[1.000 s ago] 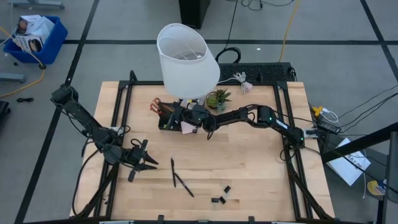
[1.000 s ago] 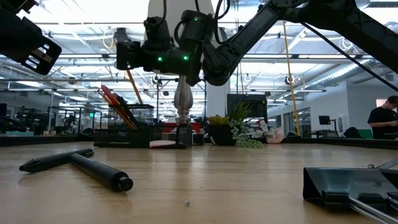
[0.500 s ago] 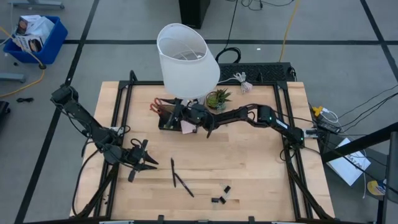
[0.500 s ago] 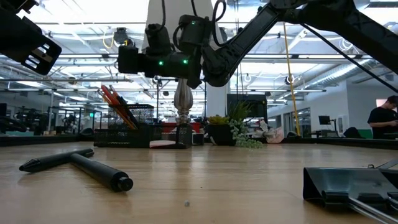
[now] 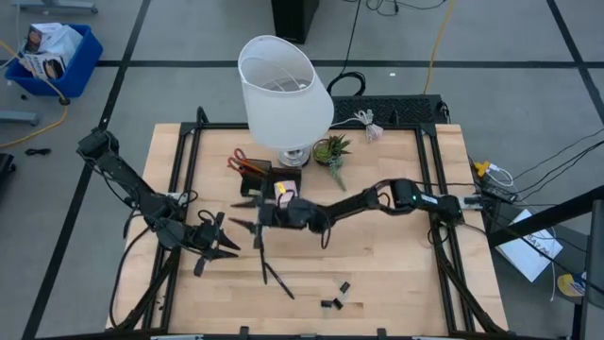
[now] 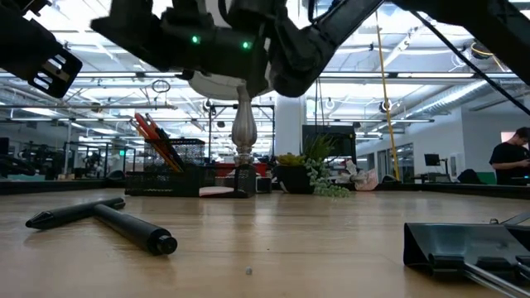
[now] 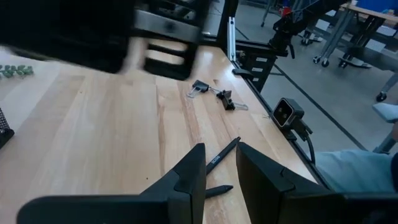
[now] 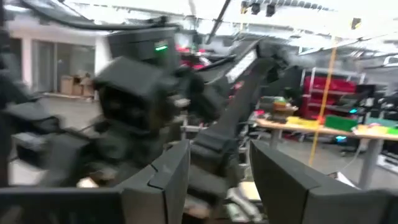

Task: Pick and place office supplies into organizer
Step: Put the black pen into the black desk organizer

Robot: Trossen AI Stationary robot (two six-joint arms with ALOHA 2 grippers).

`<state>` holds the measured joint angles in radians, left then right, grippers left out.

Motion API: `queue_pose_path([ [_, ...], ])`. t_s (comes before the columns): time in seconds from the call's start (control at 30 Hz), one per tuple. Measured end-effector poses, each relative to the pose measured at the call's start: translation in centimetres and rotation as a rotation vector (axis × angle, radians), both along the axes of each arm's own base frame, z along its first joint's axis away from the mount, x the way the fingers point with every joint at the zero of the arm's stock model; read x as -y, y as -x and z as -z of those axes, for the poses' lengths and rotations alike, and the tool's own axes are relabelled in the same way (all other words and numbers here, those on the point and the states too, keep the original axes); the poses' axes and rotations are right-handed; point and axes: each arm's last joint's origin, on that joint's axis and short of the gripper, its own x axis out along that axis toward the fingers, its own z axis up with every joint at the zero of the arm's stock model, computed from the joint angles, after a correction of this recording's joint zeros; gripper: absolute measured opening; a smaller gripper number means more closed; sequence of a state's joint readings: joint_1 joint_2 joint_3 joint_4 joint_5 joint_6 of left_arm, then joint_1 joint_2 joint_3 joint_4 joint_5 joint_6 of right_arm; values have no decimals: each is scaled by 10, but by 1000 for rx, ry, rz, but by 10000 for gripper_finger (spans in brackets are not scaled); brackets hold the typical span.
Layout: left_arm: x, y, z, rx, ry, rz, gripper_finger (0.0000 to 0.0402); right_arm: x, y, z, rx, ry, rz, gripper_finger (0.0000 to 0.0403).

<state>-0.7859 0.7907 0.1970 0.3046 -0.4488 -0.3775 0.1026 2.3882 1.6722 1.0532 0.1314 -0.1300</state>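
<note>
The black organizer (image 5: 257,179) stands by the lamp's foot, with red-handled scissors (image 5: 236,161) and orange pencils (image 6: 153,136) sticking up out of it. A pink pad (image 6: 217,191) lies in it. Two black pens (image 5: 269,266) lie on the wood toward the near edge, with small black clips (image 5: 335,295) to their right. My right gripper (image 5: 243,214) hovers open between organizer and pens, with nothing between its fingers (image 8: 177,171). My left gripper (image 5: 226,247) waits open just left of the pens, and both pens show past its fingers.
A big white-shaded lamp (image 5: 283,90) leans over the organizer, and a small green plant (image 5: 330,149) stands to its right. The right arm (image 5: 377,200) stretches across the table's middle. Bare wood lies right of the clips. A person (image 6: 509,157) stands far off in the room.
My right gripper has drawn back from above the organizer toward the table's near edge and left, and now hovers over the pens' far end. The orange pencil that hung under it over the organizer no longer shows there. Its fingers now stand apart.
</note>
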Motion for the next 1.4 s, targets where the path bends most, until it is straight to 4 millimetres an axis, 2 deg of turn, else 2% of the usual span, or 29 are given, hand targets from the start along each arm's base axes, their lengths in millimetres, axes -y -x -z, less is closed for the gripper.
queue_pose_path([
  [0.27, -1, 1, 3, -26, -9, -1, 93, -49, 6, 12, -131, -20, 60, 141],
  [0.4, -2, 2, 7, -76, -5, -13, 93, -96, 18, 12, -140, 35, 123, 134],
  [0.53, -2, 3, 10, -103, -9, -20, 93, -137, 33, 7, -200, 197, 335, 127],
  [0.6, -3, 3, 10, -106, -11, -23, 93, -146, 35, 1, -224, 236, 419, 126],
  [0.77, -4, 2, 10, -96, -16, -54, 93, -159, 37, -19, -236, 203, 529, 134],
  [0.87, -3, 2, 10, -106, 11, -58, 93, -164, 44, -21, -334, 193, 692, 139],
  [0.93, -3, 3, 11, -123, 37, -54, 93, -175, 55, -20, -359, 124, 752, 140],
  [1.07, -3, 4, 12, -146, 56, -46, 93, -224, 89, -25, -353, 3, 616, 141],
  [1.17, -3, 4, 13, -147, 33, -48, 93, -256, 114, -25, -357, -17, 547, 141],
  [1.3, -4, 3, 12, -134, 12, -50, 93, -275, 132, -23, -334, -79, 532, 141],
  [1.4, -5, 2, 12, -133, 12, -60, 93, -282, 141, -18, -352, -91, 514, 141],
])
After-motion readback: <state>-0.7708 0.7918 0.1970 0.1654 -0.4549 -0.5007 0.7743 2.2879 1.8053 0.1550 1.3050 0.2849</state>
